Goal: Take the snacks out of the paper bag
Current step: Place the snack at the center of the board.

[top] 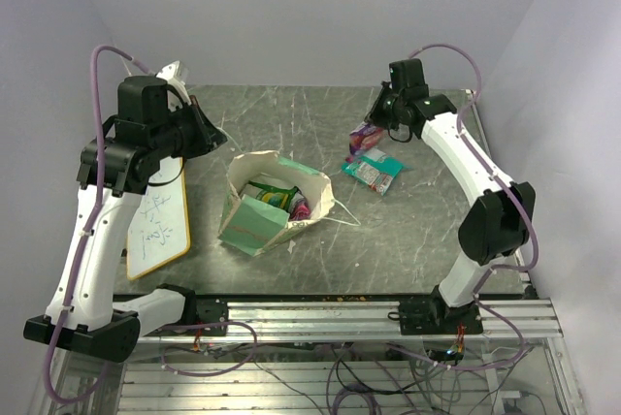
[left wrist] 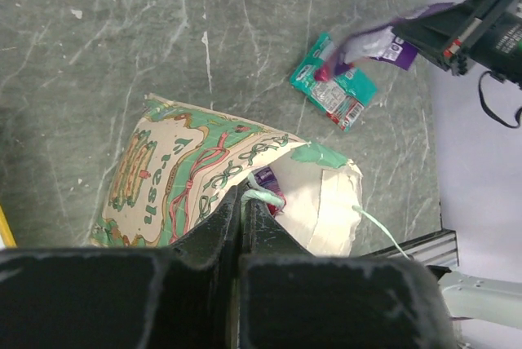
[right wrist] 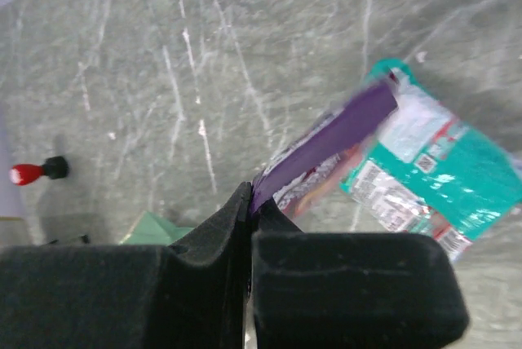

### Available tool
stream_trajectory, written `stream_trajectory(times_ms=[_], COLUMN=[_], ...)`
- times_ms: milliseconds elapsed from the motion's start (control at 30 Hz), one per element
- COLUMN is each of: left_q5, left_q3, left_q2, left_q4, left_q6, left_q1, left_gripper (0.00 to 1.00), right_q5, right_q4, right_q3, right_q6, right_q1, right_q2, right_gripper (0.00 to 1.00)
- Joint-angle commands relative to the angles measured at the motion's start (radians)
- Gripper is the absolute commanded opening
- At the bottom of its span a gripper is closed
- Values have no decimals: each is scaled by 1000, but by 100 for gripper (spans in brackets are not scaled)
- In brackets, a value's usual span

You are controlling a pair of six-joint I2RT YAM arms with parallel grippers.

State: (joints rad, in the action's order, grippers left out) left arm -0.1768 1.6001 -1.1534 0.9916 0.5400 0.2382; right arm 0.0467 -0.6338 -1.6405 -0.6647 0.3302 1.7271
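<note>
— Top external, left to right: what is entered?
— Whiteboard (top: 160, 221), flat at the left edge of the table (top: 291, 114). Paper bag (top: 254, 223), mid-table, slumped, mouth facing up and far-right, packets (top: 277, 194) inside.
— Left gripper (left wrist: 242, 202)?
— Fingers pressed together over the bag's rim; whether they pinch anything cannot be told.
— Further right?
— Purple packet (top: 366, 134), one end clamped in the right gripper (right wrist: 249, 202), long axis slanting away from the fingers. Teal packet (top: 375, 172), flat just beneath, long axis far-left to near-right.
</note>
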Motion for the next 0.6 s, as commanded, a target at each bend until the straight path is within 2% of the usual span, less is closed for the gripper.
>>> stream_trajectory(times_ms=[0,333,567], left_q5=[-67,-61,-65], left_q3=[-3,-29,-37], left_q2=[13,20,8], left_q4=[-78,-99,-133], left_q6=[33,58,62], left_q1=[-10,-12,-14], left_gripper=[7,7,7], right_q5=[-124,-252,-230], right_q4=[123,231,291], right_q3=[9,361,549], right_q6=[-166,-236,-182], right_q1=[-32,-168,-270], right_q2=[19,-78,-121], right_gripper=[0,0,0])
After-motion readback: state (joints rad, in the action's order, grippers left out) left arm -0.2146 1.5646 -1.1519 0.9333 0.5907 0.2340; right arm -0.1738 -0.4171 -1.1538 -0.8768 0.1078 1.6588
